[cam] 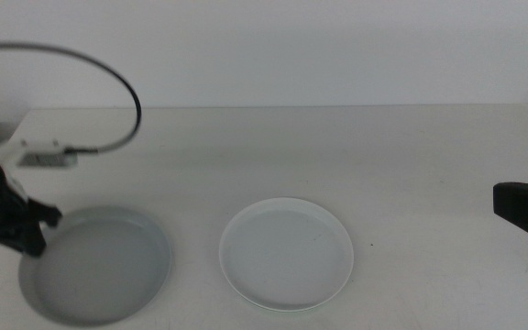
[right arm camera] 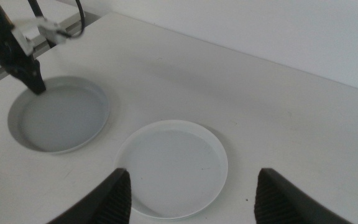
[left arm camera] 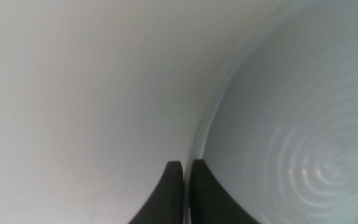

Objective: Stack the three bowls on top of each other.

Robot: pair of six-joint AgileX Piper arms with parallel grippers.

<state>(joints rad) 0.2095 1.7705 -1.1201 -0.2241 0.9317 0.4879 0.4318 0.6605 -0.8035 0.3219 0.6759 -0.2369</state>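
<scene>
Item 1, my left gripper (cam: 37,229): at nine o'clock on the table (cam: 337,156), jaws closed together on the rim of the grey bowl (cam: 99,266). The left wrist view shows the two dark jaws nearly meeting with the thin rim edge between them. To do this step well I judge the pinch must stay firm and square on the rim, and the lift should come straight up so the shallow bowl does not tilt or slip out.

Item 2, grey bowl: at seven o'clock, upright, holding nothing.

Item 3, white bowl (cam: 287,254): at six o'clock, just beside the grey one but apart from it, upright, also holding nothing. I judge it the likely base of the stack.

Item 4, my right gripper (cam: 525,209): waiting at three o'clock near the table edge, jaws wide apart, gripping nothing.

Item 5, third bowl: not visible in any view; only two are on the table.
</scene>
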